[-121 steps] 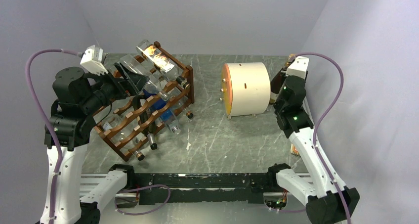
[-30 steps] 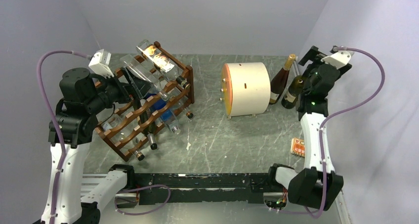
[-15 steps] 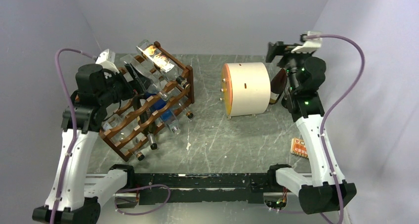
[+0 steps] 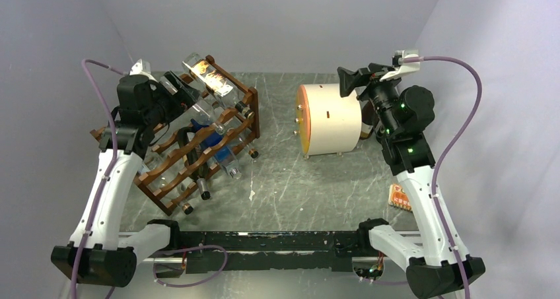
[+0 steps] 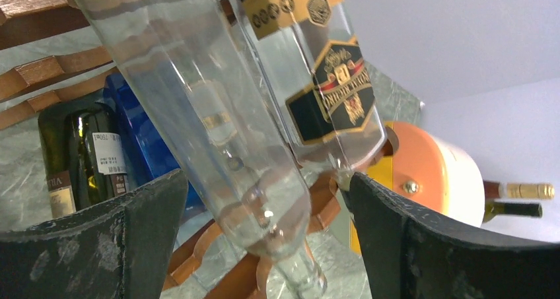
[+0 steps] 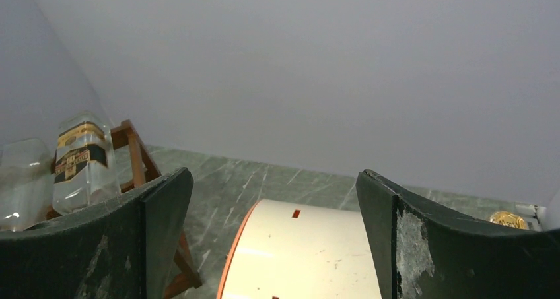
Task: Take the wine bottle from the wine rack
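Observation:
The reddish-brown wine rack (image 4: 177,162) stands tilted at the left and holds several bottles. My left gripper (image 4: 179,93) is at its top tier. In the left wrist view the left gripper (image 5: 264,183) is open, its fingers on either side of a clear glass bottle (image 5: 224,134), with a gap on both sides. A clear bottle with a black and gold label (image 5: 323,81) lies beside it. Lower in the rack lie a dark green wine bottle (image 5: 69,160) and a blue bottle (image 5: 142,131). My right gripper (image 4: 349,81) hangs open and empty above the cream drum (image 4: 333,117).
The cream drum (image 6: 310,253), orange at one end, lies on its side at mid-table. Two dark wine bottles (image 5: 518,200) are beyond it by the right wall. A small orange packet (image 4: 399,195) lies near the right arm. Grey walls close in on three sides.
The left arm has pushed in to the rack's top tier, bringing its jaws round the clear bottle and narrowing them slightly. The right arm has swung left from the standing bottles to above the drum.

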`<state>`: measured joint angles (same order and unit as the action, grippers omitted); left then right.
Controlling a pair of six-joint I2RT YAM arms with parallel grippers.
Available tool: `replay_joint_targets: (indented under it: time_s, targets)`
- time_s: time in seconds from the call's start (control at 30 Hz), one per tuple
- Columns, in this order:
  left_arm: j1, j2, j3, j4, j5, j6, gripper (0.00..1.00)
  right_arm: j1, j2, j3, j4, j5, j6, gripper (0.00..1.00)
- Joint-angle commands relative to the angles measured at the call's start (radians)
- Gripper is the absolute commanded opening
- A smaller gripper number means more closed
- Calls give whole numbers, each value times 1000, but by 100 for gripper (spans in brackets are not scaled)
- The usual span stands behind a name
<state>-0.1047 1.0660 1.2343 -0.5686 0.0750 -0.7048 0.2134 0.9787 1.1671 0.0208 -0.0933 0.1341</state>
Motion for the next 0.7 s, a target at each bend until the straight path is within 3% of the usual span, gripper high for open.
replay_joint_targets:
  time_s: [0.0, 0.17, 0.37, 0.5, 0.67]
  targets:
    - [45, 37, -37, 117, 43, -78, 95, 15, -20, 31, -78, -40, 6, 100]
    - [75, 60, -82, 160, 62, -106, 95, 19, -90, -51, -1, -30, 87, 100]
    - [113, 84, -129, 222, 104, -112, 95, 20, -79, -20, -139, 284, 364, 100]
    - [151, 104, -161, 289, 198, -136, 95, 21, -71, -2, -177, 287, 402, 100]
    - [167, 115, -206, 390, 265, -172, 95, 21, -124, -40, -102, 60, 257, 100]
